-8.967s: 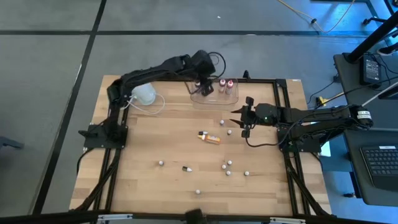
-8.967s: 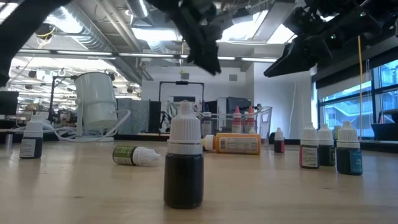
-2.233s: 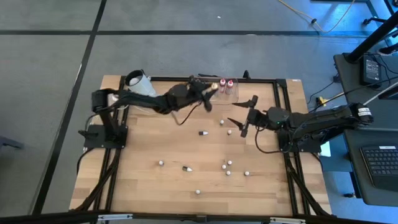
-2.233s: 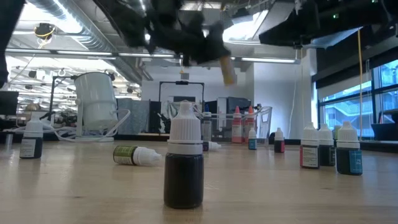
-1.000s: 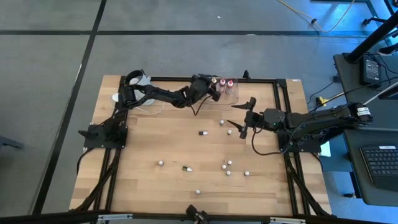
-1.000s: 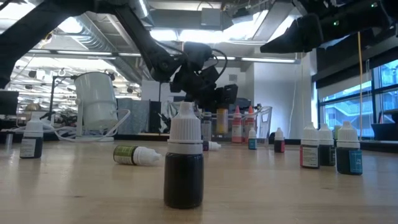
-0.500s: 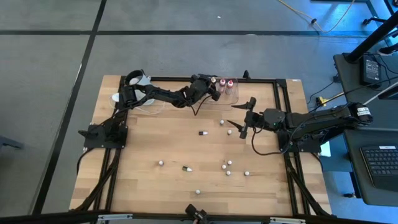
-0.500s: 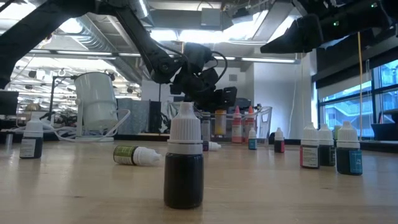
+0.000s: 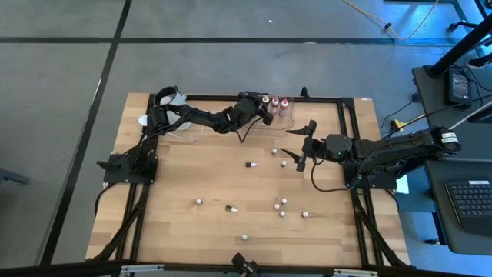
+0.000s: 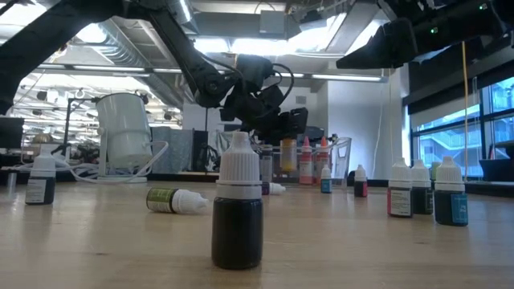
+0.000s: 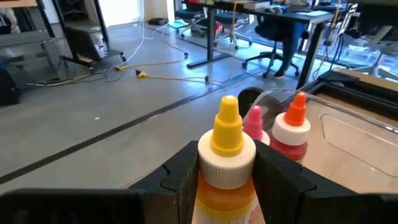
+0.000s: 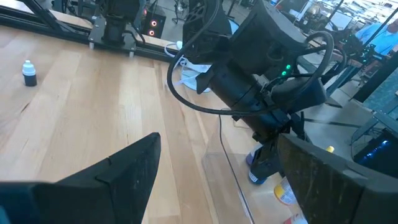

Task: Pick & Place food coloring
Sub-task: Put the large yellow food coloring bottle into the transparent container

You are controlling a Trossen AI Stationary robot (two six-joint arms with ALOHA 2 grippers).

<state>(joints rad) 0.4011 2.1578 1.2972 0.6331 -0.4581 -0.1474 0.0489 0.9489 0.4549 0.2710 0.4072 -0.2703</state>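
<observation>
Placing is in hand: left gripper pinches the yellow bottle inside the far tub and should release next, while the right gripper waits spread.

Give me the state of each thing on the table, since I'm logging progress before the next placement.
left gripper: shut on the orange-yellow bottle, over the tub.
orange-yellow bottle: upright, held, not released.
clear tub: holds two upright red-capped bottles.
right gripper: open, empty, above the table.
green bottle: lying on its side.
dark bottle: standing, capped.
white cup: upright.
</observation>
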